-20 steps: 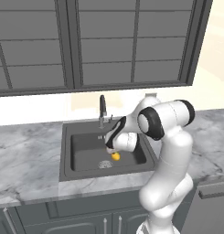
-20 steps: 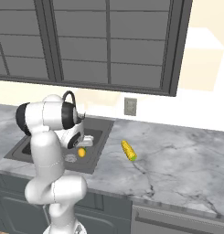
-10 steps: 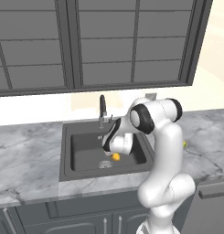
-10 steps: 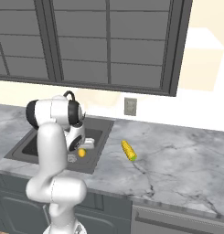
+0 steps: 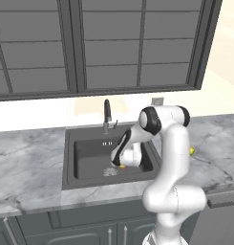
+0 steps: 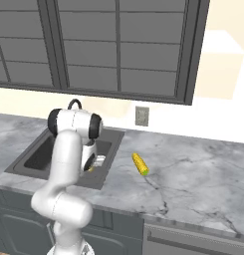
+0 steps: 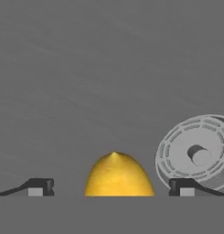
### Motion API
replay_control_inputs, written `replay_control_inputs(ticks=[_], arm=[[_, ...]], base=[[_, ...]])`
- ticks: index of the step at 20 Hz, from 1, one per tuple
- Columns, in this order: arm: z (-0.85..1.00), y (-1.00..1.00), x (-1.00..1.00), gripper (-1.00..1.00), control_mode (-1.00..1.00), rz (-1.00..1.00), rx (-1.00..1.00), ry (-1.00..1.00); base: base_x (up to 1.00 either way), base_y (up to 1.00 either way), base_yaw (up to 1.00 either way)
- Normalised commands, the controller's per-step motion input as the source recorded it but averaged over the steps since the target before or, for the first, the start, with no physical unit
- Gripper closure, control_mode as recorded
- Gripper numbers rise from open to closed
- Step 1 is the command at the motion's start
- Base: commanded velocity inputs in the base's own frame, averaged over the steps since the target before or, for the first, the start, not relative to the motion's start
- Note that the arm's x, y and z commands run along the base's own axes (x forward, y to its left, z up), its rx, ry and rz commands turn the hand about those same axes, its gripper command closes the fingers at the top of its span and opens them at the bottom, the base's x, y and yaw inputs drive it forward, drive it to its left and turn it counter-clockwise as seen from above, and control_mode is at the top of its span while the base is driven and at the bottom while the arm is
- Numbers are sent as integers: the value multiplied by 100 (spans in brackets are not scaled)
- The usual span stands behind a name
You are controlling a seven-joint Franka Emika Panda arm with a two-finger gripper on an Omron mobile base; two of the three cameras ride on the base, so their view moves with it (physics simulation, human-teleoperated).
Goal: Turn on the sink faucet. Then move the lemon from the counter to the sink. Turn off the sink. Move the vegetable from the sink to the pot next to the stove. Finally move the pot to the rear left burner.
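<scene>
Yellow lemon (image 7: 119,176) lay on the sink (image 5: 70,158) floor between the gripper's (image 7: 111,187) spread, empty fingers; closing on the lemon judged next.

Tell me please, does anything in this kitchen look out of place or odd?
One thing stands out: a corn cob lies loose on the bare counter, right of the sink, at a slant, with no plate under it. The lemon sits on the sink floor beside the drain, between the open gripper fingers. Nothing looks spilled or damaged.
</scene>
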Motion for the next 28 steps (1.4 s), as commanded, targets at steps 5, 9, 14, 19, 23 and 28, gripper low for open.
replay_control_inputs(ticks=[5,9,14,19,23,28], arm=[[-17,17,31,-100,-100,0,0,0],[-9,33,28,-100,-100,0,0,0],[-26,29,18,-100,-100,0,-2,0],[-39,5,12,100,-100,0,0,-1],[-17,-9,-7,100,-100,0,0,-12],[38,-1,-15,100,-100,-1,0,-11]], base=[[0,0,0],[0,0,0],[0,0,0],[0,0,0],[0,0,0],[0,0,0]])
